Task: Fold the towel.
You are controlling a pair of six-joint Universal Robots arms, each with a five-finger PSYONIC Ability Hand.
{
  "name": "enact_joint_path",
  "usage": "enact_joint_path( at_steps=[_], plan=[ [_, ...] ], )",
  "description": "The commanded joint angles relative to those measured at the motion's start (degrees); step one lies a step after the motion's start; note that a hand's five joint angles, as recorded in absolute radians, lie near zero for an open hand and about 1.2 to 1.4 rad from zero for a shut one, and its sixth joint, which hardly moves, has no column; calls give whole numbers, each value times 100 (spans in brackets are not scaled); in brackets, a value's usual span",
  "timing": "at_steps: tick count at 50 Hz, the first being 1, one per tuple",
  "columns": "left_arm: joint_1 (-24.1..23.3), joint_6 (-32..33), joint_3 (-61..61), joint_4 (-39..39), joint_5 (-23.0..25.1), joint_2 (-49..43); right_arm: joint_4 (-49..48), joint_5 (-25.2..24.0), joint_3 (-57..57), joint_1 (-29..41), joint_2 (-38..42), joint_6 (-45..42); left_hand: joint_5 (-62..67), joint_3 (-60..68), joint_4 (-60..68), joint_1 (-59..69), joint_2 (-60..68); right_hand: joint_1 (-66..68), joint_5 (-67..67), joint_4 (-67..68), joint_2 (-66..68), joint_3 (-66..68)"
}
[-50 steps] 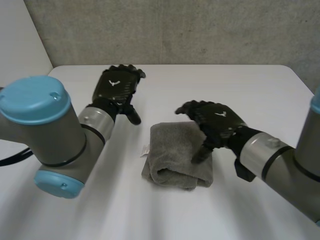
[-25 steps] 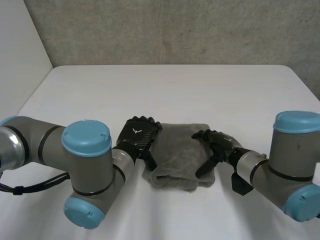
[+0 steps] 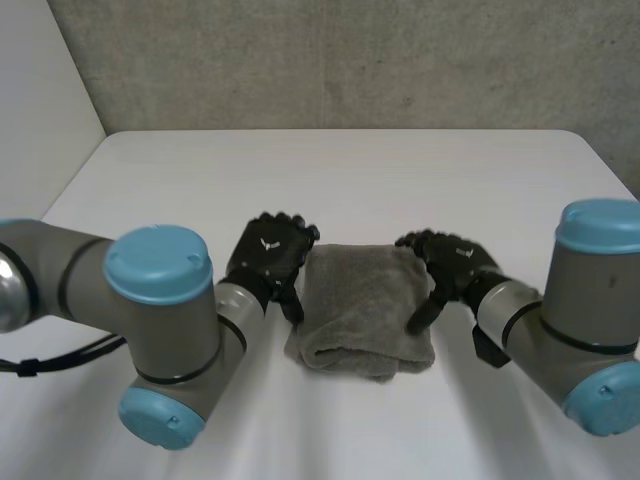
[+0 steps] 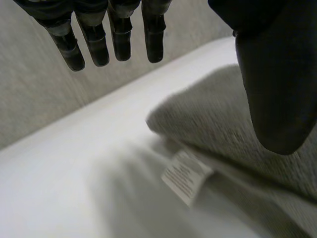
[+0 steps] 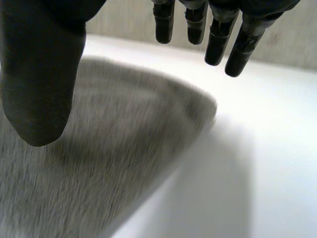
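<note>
A grey towel (image 3: 363,310) lies folded into a thick small rectangle at the middle of the white table (image 3: 340,180). My left hand (image 3: 268,258) is open just beside its left edge, thumb (image 4: 272,94) over the cloth, fingers (image 4: 116,39) straight above bare table. A white label (image 4: 185,176) sticks out from the towel's edge under that hand. My right hand (image 3: 452,265) is open at the towel's right edge, thumb (image 5: 42,84) hanging above the cloth (image 5: 114,163) and fingers (image 5: 218,39) straight past its corner. Neither hand grips the cloth.
A grey concrete wall (image 3: 340,60) stands behind the table's far edge. Both arms lie low over the near part of the table, left elbow (image 3: 160,330) and right elbow (image 3: 600,320) flanking the towel.
The left hand came down to the towel's left edge. The right hand sank lower at the towel's right edge.
</note>
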Motion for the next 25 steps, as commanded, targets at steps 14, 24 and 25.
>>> enact_joint_path(
  at_steps=[14,24,25],
  plan=[
    [359,-142,1061,-1042,-618,1469,981,636,-1564,-121,-1301,-371,-242,-298,-336,-602,-363,-132,-344,-437,-303,-249],
    [395,-142,1448,-1543,-1365,1513,1043,892,-1767,-113,-1265,-590,-242,-298,-336,-602,-363,-132,-344,-437,-303,-249],
    [421,-142,1457,-1569,-1365,1548,1043,892,-1767,-112,-1274,-608,-242,-298,-336,-602,-363,-132,-344,-437,-303,-249]
  ],
)
